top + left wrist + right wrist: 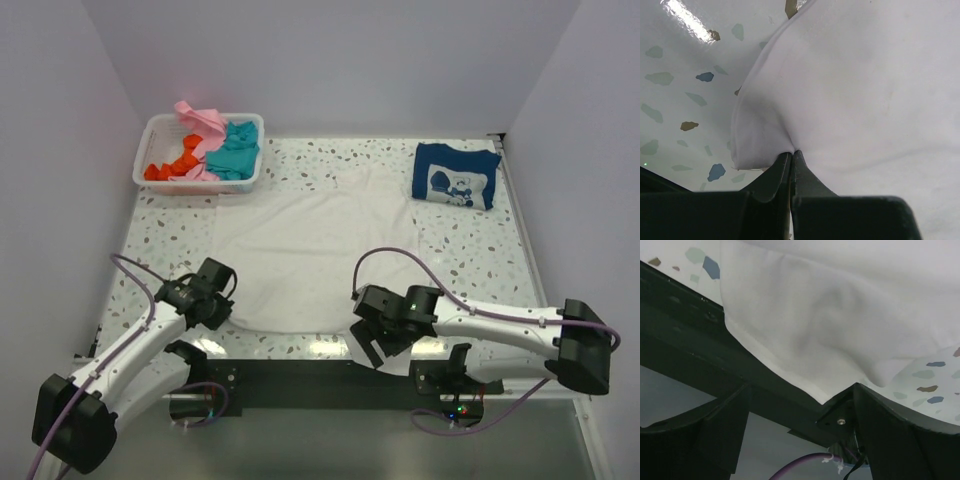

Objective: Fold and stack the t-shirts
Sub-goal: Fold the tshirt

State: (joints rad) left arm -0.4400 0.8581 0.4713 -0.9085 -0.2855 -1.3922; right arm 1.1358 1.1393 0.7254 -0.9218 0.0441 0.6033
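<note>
The white t-shirt (320, 250) lies spread flat in the middle of the table. My left gripper (213, 303) is shut on its near left edge; in the left wrist view the jaws (791, 153) pinch a fold of the white cloth (865, 90). My right gripper (372, 343) is open at the shirt's near right hem, by the table's front edge. In the right wrist view its fingers (715, 425) stand wide apart, with the white hem (810, 325) just beyond them. A folded navy t-shirt with a white print (456, 176) lies at the back right.
A white slotted basket (160, 130) at the back left holds pink (200, 118), teal (236, 152) and orange (172, 165) shirts. The black mounting rail (320, 380) runs along the table's front edge. White walls enclose the left, back and right sides.
</note>
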